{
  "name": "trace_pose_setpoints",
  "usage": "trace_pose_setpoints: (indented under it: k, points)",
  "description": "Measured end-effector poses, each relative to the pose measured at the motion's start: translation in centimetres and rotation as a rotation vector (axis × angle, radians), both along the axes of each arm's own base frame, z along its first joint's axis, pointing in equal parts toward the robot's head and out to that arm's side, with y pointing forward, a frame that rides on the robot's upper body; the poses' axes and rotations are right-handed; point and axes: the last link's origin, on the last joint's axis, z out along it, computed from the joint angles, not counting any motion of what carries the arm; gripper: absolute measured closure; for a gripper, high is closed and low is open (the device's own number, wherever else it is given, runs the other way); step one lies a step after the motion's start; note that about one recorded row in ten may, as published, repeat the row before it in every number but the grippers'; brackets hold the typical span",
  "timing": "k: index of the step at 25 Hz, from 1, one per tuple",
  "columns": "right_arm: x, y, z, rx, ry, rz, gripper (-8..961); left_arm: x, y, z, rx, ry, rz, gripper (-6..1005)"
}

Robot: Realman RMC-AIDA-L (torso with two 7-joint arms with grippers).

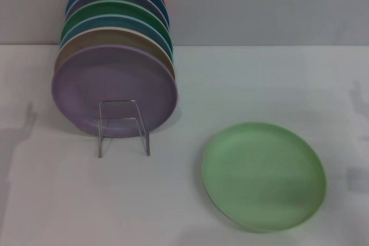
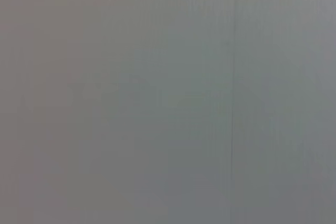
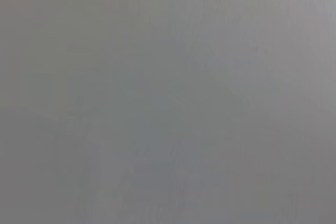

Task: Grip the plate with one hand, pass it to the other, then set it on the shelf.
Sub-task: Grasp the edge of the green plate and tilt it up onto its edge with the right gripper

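Lying flat on the white table (image 1: 277, 73), well right of the plate-filled shelf (image 1: 124, 126), mint plate (image 1: 264, 175) awaits gripping; neither gripper visible, both open.

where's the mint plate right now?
In the head view the mint plate lies flat on the white table, near the front on the robot's right, apart from the wire rack and its standing plates. No gripper is in view.
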Motion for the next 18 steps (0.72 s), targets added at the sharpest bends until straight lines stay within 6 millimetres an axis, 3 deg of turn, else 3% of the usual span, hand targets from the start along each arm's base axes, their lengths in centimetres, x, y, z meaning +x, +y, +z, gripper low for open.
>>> trace_pose_setpoints:
  k: [18]
  points:
    - [-0.28,0.12,-0.55,-0.019,-0.002,0.000,221,-0.01,0.51,-0.17,-0.017,-0.001,0.011,139]
